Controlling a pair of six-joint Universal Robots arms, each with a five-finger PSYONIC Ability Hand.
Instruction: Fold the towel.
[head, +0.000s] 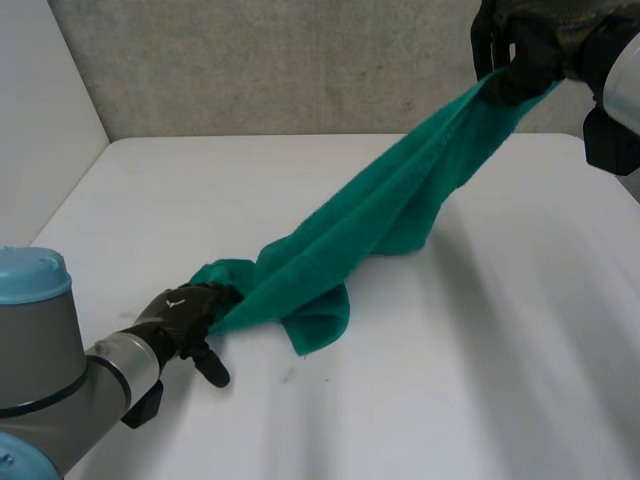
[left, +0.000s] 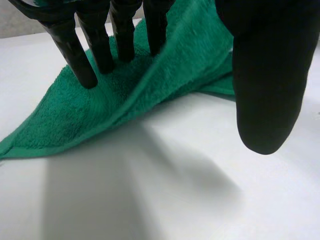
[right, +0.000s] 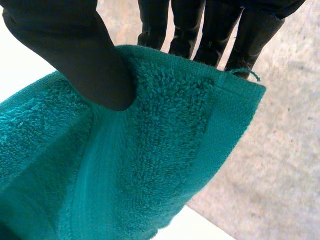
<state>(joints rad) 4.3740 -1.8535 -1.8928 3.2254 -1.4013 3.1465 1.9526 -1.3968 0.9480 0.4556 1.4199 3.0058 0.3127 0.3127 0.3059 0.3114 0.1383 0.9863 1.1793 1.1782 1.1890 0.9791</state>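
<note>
A green towel (head: 390, 210) stretches taut across the white table (head: 480, 380), rising from near left to far right. My left hand (head: 185, 315) lies at its low end with straight fingers (left: 85, 65) pressing the towel (left: 75, 120) onto the table near a hemmed edge. Its thumb (left: 270, 75) stands apart over bare table. My right hand (head: 525, 45) is raised high at the far right. There its thumb (right: 85, 55) pinches a corner of the towel (right: 150, 165) against the fingers (right: 210, 35). A loose fold of cloth (head: 320, 320) lies on the table by the left hand.
A grey wall (head: 300, 60) runs behind the table's far edge, and a white panel (head: 40, 120) stands along its left side. My left arm's grey joint with a blue cap (head: 35, 300) sits at the near left corner.
</note>
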